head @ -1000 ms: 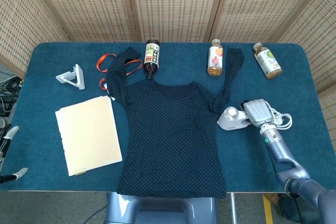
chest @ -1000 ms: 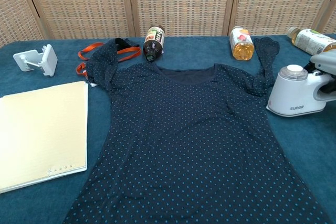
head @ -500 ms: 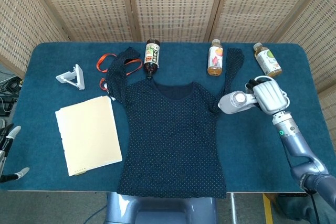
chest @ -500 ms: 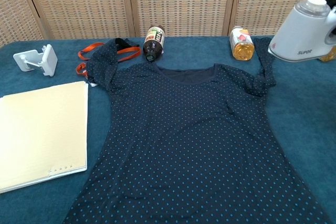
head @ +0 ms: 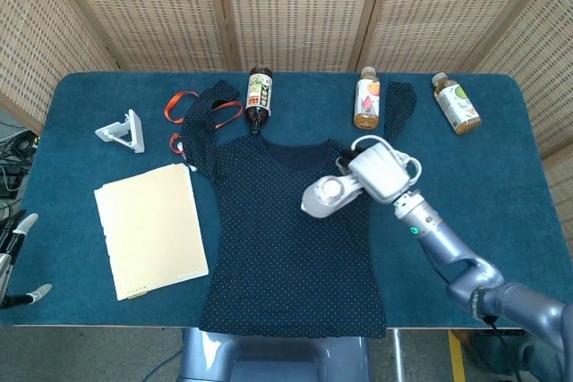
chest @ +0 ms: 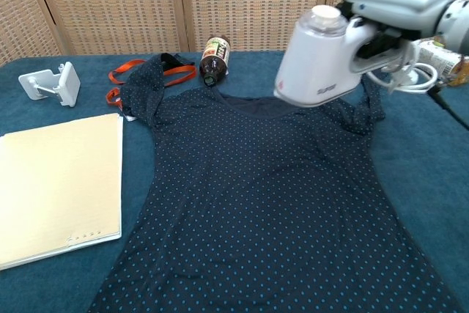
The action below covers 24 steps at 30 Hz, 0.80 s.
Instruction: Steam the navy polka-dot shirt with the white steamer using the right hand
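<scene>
Steamer (head: 327,196) now off the counter (head: 501,131), carried over the shirt (head: 286,248) chest; right hand (head: 383,173) fingers wrapped round its handle. Steaming can start.

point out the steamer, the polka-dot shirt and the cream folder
white steamer (chest: 316,60), chest view, on the front of its body.
navy polka-dot shirt (head: 286,248), head view, on the middle of its torso panel.
cream folder (head: 150,228), head view, on the centre of its cover.

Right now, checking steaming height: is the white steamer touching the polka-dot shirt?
Apart. The chest view shows the white steamer, held by the right hand, lifted above the polka-dot shirt, its base clear of the fabric.
</scene>
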{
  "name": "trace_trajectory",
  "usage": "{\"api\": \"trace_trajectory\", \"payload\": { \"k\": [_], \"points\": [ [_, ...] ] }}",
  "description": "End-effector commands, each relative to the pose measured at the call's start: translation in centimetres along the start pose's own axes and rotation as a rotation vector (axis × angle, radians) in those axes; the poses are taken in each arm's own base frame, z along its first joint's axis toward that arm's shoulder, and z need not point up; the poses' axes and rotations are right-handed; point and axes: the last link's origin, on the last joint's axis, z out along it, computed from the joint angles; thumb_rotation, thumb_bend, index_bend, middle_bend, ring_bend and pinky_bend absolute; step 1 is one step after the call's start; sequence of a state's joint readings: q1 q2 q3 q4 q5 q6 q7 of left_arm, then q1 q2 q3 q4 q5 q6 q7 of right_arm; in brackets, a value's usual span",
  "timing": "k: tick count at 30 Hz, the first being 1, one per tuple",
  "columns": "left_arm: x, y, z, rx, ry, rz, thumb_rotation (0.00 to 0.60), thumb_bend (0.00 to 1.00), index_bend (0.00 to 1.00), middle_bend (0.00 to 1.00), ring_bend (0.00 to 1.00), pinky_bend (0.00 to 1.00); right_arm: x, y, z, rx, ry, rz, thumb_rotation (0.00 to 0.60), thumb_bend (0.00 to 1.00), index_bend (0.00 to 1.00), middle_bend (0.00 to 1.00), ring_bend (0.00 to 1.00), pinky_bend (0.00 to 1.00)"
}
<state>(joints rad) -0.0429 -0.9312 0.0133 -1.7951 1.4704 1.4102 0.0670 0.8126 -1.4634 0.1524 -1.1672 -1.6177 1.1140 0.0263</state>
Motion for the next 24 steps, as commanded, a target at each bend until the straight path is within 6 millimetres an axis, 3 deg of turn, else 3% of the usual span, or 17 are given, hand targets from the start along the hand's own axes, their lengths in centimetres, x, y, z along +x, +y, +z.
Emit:
{"api": "trace_trajectory", "payload": {
  "k": [1, 12, 18, 24],
  "points": [
    [0.0, -0.3, 0.2, 0.005, -0.005, -0.002, 0.6, 0.0, 0.0, 0.0, 0.0, 0.0, -2.2, -4.9, 1.9, 0.121, -0.03, -0.03, 0.6, 1.0, 0.7, 0.56, 0.64, 0.89],
    [0.0, -0.7, 0.7, 0.03, -0.012, -0.009, 0.6, 0.0, 0.0, 0.0, 0.0, 0.0, -7.4, -12.1, 3.0, 0.278, -0.099, -0.063, 0.6, 1.0, 0.7, 0.57, 0.64, 0.89],
    [-0.3, -0.8, 0.9, 0.032, -0.021, -0.003, 0.6, 0.0, 0.0, 0.0, 0.0, 0.0, -9.4, -13.6, 2.4, 0.32, -0.119, -0.09, 0.6, 1.0, 0.7, 0.57, 0.64, 0.89],
    [-0.3, -0.7, 0.8, 0.032, -0.018, -0.007, 0.6, 0.0, 0.0, 0.0, 0.0, 0.0, -10.8, -13.5, 1.6, 0.324, -0.137, -0.094, 0.6, 1.0, 0.7, 0.57, 0.64, 0.89]
  ]
}}
